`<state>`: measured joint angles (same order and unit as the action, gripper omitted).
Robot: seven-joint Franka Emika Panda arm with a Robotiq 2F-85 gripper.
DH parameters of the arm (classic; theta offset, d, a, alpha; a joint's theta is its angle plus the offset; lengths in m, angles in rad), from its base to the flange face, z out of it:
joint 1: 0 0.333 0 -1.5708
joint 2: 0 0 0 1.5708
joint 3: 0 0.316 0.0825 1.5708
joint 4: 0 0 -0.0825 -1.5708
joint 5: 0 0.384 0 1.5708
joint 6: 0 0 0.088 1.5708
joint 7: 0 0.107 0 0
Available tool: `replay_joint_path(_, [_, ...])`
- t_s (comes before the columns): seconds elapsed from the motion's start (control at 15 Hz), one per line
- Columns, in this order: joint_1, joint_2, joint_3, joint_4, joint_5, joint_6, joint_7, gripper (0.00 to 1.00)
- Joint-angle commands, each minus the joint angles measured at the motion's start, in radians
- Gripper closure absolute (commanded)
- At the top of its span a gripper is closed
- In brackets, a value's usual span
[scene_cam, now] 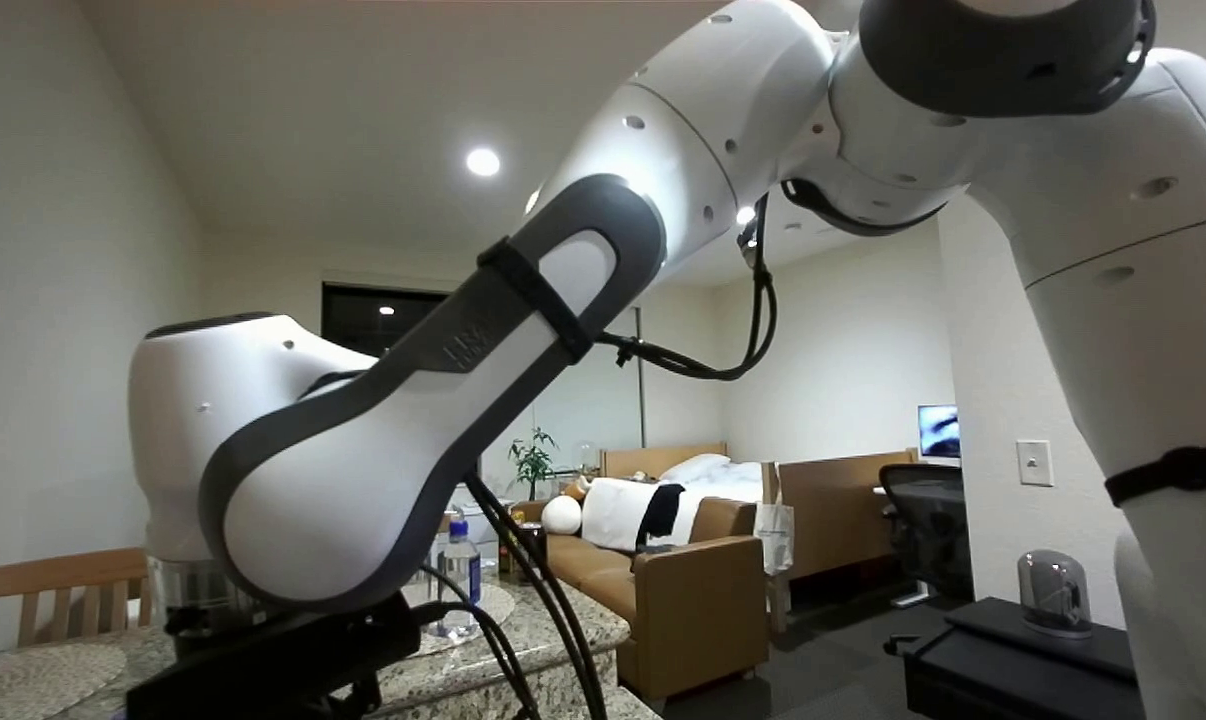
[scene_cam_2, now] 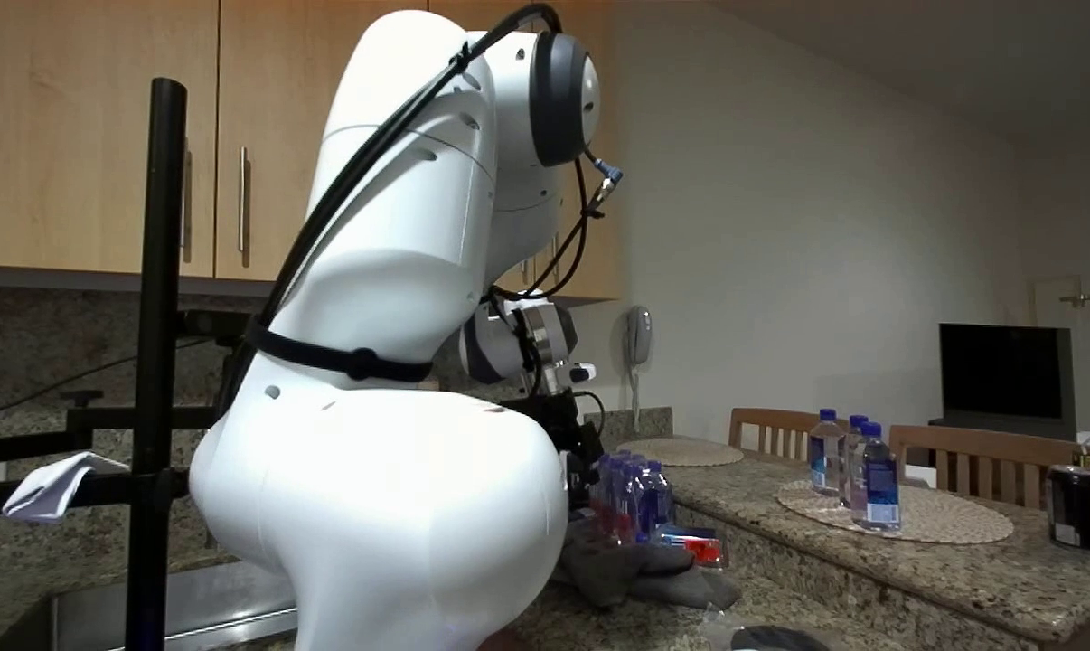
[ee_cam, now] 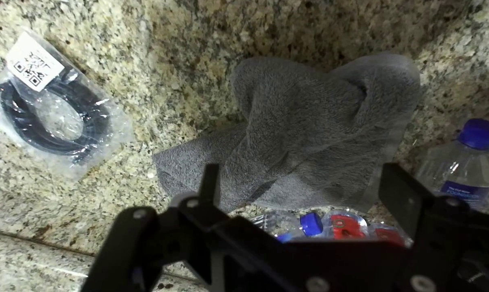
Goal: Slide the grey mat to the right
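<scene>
Gripper (ee_cam: 299,176): fingers (ee_cam: 402,190) apart
Towel (ee_cam: 309,121): grey, crumpled
Bottle (ee_cam: 455,170): blue label (ee_cam: 465,192), white lettering too blurred to read surely
Bag (ee_cam: 62,113): white sticker (ee_cam: 37,59), square codes (ee_cam: 35,80)

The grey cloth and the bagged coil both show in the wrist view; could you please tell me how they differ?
The cloth lies uncovered, whereas the coil sits in a clear bag with a white label. The cloth is rumpled into uneven folds; the coil forms a ring. The cloth is grey and looks larger, while the coil is nearly black and looks smaller. Both lie on the speckled counter.
</scene>
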<state>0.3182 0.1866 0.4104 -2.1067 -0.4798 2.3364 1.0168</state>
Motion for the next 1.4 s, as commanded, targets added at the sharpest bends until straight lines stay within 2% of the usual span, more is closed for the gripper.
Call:
replay_joint_path(0.0, [0.055, 0.028, -0.071, 0.032, 0.006, -0.001, -0.025, 0.00])
replay_joint_path(0.27, [0.066, 0.096, -0.126, 0.108, 0.025, -0.004, -0.077, 0.00])
replay_joint_path(0.67, [0.068, 0.264, -0.209, 0.267, 0.044, 0.009, -0.158, 0.00])
replay_joint_path(0.93, [0.068, 0.369, -0.228, 0.348, 0.135, 0.026, -0.228, 0.00])
replay_joint_path(1.33, [0.098, 0.485, -0.265, 0.430, 0.241, -0.002, -0.235, 0.00])
